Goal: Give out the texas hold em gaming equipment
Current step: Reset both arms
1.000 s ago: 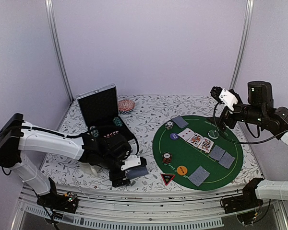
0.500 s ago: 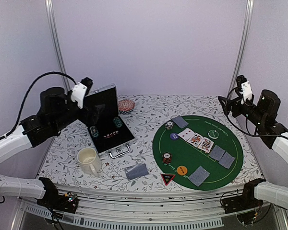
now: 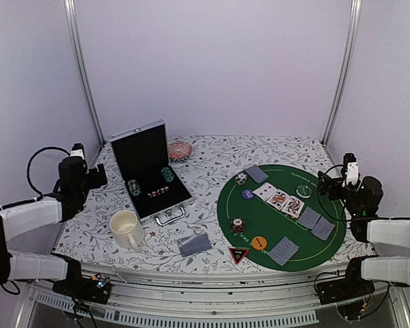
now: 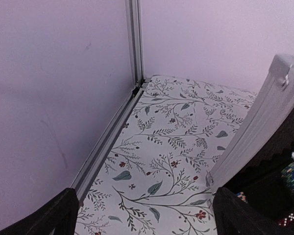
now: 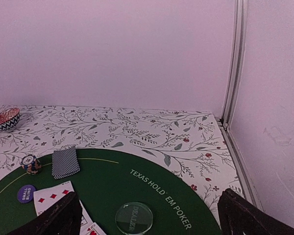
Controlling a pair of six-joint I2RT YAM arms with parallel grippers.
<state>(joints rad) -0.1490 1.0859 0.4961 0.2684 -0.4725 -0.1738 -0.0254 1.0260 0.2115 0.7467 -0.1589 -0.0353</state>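
Mostly dealt out onto the green mat (image 3: 270,222). Parked wide, jaws apart and empty: left gripper (image 4: 144,223), right gripper (image 5: 149,220). Next, likely: both arms settle back to rest, leaving the stray grey-blue cards (image 3: 195,244) by the mug (image 3: 126,229) where they lie

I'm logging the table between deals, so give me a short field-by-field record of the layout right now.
left pincer: open, empty, by the left wall
right pincer: open, empty, at the right side of the mat
green mat: round, on the right half of the table
face-up cards: row of three mid-mat
face-down cards: laid around them on the mat
loose deck: off the mat, between it and the mug
case: open, chips inside
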